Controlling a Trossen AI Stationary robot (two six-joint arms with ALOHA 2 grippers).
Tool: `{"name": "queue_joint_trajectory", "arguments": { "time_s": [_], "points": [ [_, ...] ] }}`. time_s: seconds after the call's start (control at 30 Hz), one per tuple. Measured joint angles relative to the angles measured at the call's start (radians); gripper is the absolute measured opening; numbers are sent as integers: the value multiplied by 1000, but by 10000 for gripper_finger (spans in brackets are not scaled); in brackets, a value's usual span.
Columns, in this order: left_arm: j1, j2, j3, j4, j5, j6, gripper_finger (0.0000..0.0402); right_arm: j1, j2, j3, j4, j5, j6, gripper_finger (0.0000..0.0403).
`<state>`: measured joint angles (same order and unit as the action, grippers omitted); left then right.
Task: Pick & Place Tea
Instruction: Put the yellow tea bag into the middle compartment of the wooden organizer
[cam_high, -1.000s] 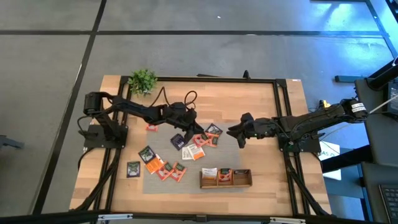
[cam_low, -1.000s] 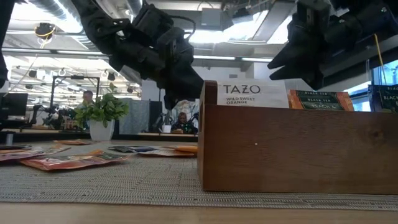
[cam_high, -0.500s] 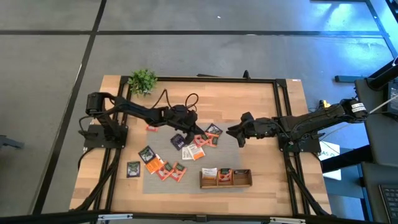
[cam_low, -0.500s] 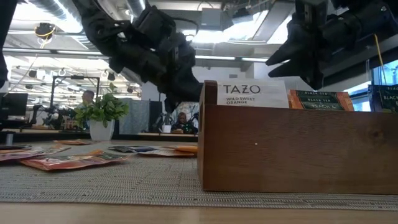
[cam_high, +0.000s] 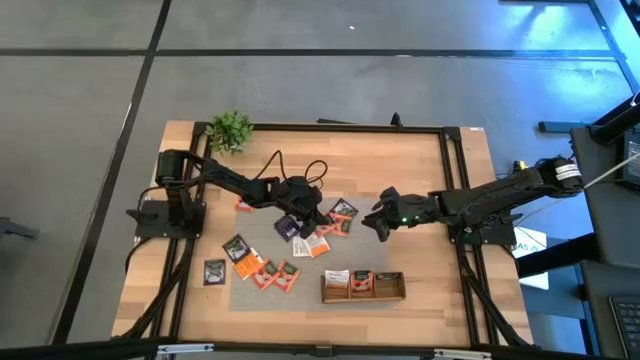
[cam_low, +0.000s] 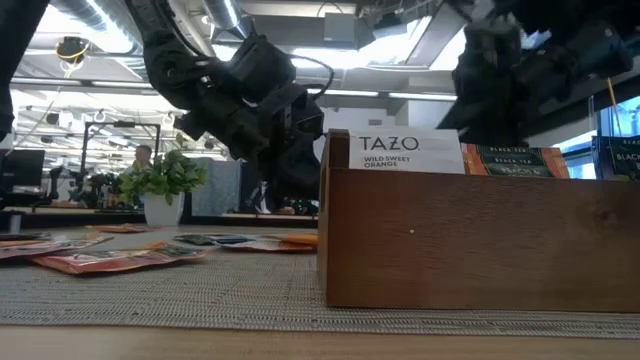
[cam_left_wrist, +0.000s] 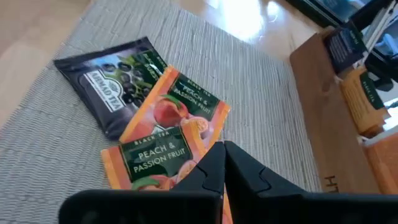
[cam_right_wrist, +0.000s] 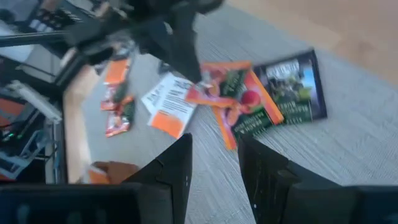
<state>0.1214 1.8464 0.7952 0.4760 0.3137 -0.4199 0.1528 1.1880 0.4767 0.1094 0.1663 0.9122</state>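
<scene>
Several tea sachets lie flat on the grey mat (cam_high: 300, 297), among them two orange ones (cam_left_wrist: 180, 102), a dark one (cam_left_wrist: 115, 74) and a white one with orange (cam_right_wrist: 169, 102). My left gripper (cam_high: 318, 223) is shut and slants down, its tips (cam_left_wrist: 222, 152) over the edge of an orange sachet (cam_left_wrist: 152, 158). My right gripper (cam_high: 376, 222) hovers open just right of the same cluster (cam_right_wrist: 233, 93), with nothing between its fingers (cam_right_wrist: 177, 165). The wooden tray (cam_high: 362, 298) at the mat's near edge holds sachets standing upright. My left gripper's shut fingertips come slanting down over one corner of an orange sachet (cam_left_wrist: 205, 140) that lies flat on the mat. I cannot tell whether they touch it.
A small potted plant (cam_high: 230, 130) stands at the far left corner. A red sachet (cam_high: 243, 206) lies at the mat's far left corner and a dark one (cam_high: 215, 271) on bare wood left of the mat. The tray's wall (cam_low: 470, 240) fills the near right of the low view.
My left gripper has sunk and moved toward the table's near right, onto the orange sachets at the mat's middle. My right gripper has come down a little toward the same cluster and rolled about its own axis. The sachets lie where they were.
</scene>
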Motion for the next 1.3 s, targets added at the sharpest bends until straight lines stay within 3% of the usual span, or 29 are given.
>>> {"name": "queue_joint_trajectory", "arguments": {
  "time_s": [0.33, 0.47, 0.9, 1.3],
  "points": [
    [-3, 84, 22, 40, -4, -51, 2, 0, 217, 0, 202, -32, 60, 132],
    [-5, 129, 56, 45, -3, -58, 2, -11, 279, 0, 223, -97, 120, 132],
    [-8, 156, 80, 33, 0, -56, 2, -27, 317, -1, 233, -144, 187, 134],
    [-20, 159, 77, 14, -50, 34, 2, -70, 317, -1, 306, -170, 210, 234]
  ]
}}
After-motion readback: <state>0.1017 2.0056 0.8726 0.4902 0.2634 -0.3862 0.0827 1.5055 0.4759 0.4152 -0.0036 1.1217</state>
